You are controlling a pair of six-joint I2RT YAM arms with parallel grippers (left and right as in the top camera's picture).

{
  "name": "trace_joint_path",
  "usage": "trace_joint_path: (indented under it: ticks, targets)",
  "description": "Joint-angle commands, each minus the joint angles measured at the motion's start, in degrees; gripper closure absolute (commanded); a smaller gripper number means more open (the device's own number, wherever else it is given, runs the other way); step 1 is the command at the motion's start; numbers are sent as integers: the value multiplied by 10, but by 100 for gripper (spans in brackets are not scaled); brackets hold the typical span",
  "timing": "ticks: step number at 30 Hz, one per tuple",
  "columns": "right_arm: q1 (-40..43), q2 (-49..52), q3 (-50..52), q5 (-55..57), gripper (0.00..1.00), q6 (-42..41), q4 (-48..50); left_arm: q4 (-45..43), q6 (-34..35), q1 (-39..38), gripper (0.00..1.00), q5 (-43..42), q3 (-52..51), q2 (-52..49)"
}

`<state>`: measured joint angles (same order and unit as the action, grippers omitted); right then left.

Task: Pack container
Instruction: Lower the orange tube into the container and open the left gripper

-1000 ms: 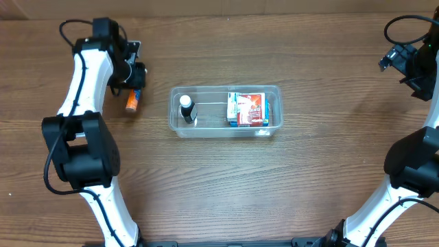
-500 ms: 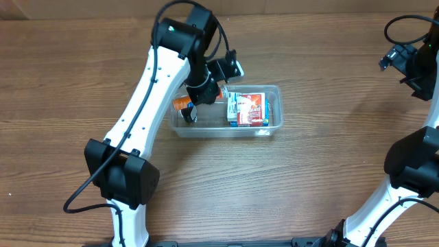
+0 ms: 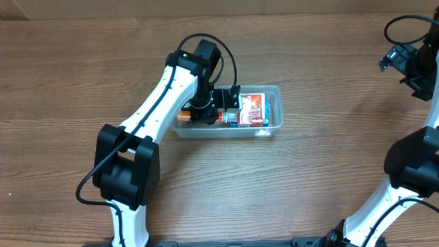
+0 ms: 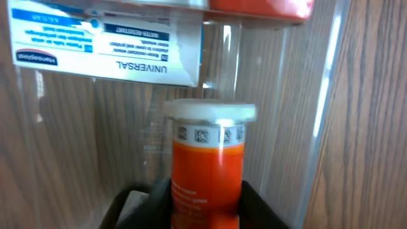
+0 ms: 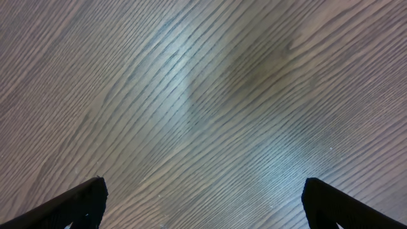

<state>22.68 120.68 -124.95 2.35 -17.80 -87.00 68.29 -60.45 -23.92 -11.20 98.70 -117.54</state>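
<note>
**Left gripper releases orange tube inside the container; right gripper idle**

In the overhead view the left arm [image 3: 164, 89] rises from the lower left of the frame and bends over the container [image 3: 226, 134], which lies at the centre of the table [image 3: 309, 178] with its long side running left to right. The arm's wrist hangs over the left half of the container, and an orange tube [image 3: 183, 117] lies under it, one end showing just inside the left wall.

The left wrist view shows the left gripper [image 4: 203, 191] letting go of that tube at the bottom centre of the frame, a black finger [image 4: 137, 203] on each side of it. The tube's white cap points up the frame toward a white box [image 4: 108, 51] printed with blue, at the upper left. A red box [image 4: 261, 6] shows at the top edge, and the clear container wall stands to the right of the tube.

In the overhead view the red box lies in the right half of the container.

The right arm [image 3: 418, 158] stands along the right edge of the overhead frame, well apart from the container. In the right wrist view the right gripper [image 5: 205, 184] is spread wide, its fingers in the lower corners, with only bare wood between them.
</note>
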Motion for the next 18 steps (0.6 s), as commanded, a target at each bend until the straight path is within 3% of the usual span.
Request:
trace_joint_path:
  ticks: [1, 8, 13, 15, 16, 17, 18]
  targets:
    - [0, -20, -15, 4, 0, -2, 2, 0, -12, -3, 45, -11, -2, 10]
    - [0, -20, -15, 4, 0, -2, 2, 1, -9, -3, 45, -2, 1, 10]
    - [0, -20, -15, 4, 0, -2, 2, 69, 70, -6, 48, -7, 111, 13]
    - [0, -20, -15, 4, 0, -2, 2, 117, 147, -12, 41, -7, 202, 17]
    - [0, -20, -15, 4, 0, -2, 2, 139, 184, -13, 25, -7, 241, 19]
    - [0, -20, -15, 4, 0, -2, 2, 160, 231, -13, 0, -11, 279, 22]
    - [0, -20, -15, 4, 0, -2, 2, 179, 275, -13, 0, -18, 311, 30]
